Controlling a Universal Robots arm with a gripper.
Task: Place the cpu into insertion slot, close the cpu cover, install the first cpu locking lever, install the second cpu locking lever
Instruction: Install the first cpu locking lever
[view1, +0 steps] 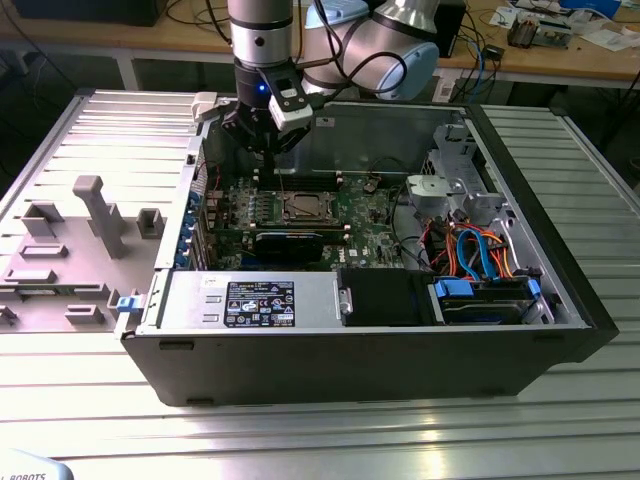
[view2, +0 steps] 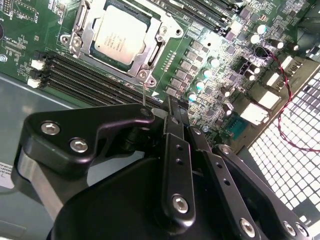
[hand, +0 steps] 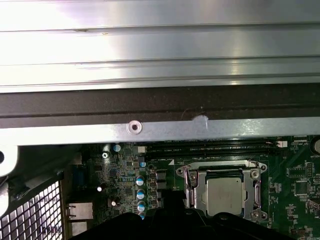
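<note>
Closest to the wrist, the gripper (view2: 172, 107), fingers drawn narrow; a thin lever wire (view2: 144, 92) stands just beside them. It is not pinched. Beyond, the cpu (view2: 120, 35) lies in the insertion slot (hand: 187, 175), cpu cover (view2: 87, 37) down around it. Risk, we judge: wire springs free, or fingers clip the memory slots (view2: 85, 75) alongside. Farther: open computer case (view1: 400, 350) on ribbed metal table (view1: 400, 430); grey moulded tray (view1: 60, 260) at the exterior view's left; cluttered workbench (view1: 600, 65) behind.
</note>
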